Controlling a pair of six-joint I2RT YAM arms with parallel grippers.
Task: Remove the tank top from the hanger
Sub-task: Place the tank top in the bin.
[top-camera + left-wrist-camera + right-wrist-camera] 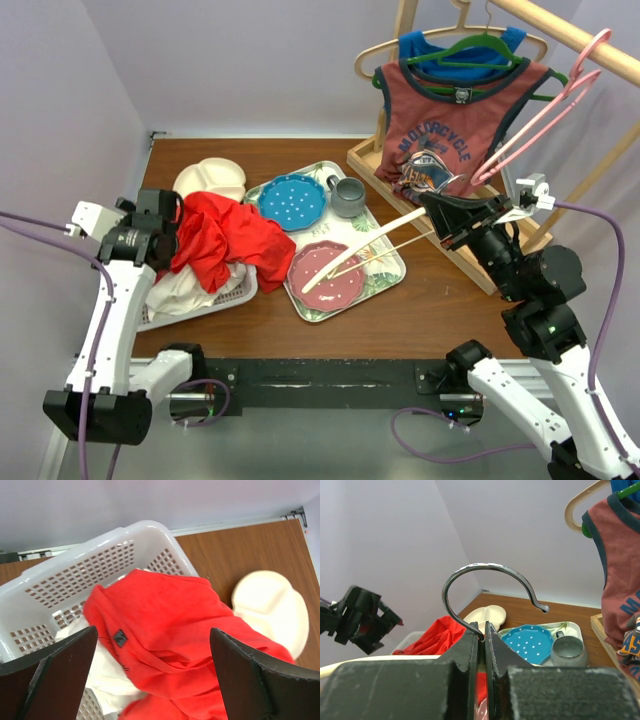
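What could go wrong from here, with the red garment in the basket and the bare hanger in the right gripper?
1. The red garment spills over the white basket's rim toward the tray; with the left gripper open above it, it may slide out.
2. The right gripper pinches only the hanger's thin wire hook, so the hanger could pivot and its arms, hanging over the pink plate, might knock dishes.

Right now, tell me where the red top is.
Top view, left side: the red top lies draped over the white basket, beside the cream plate, right by the open left claw.
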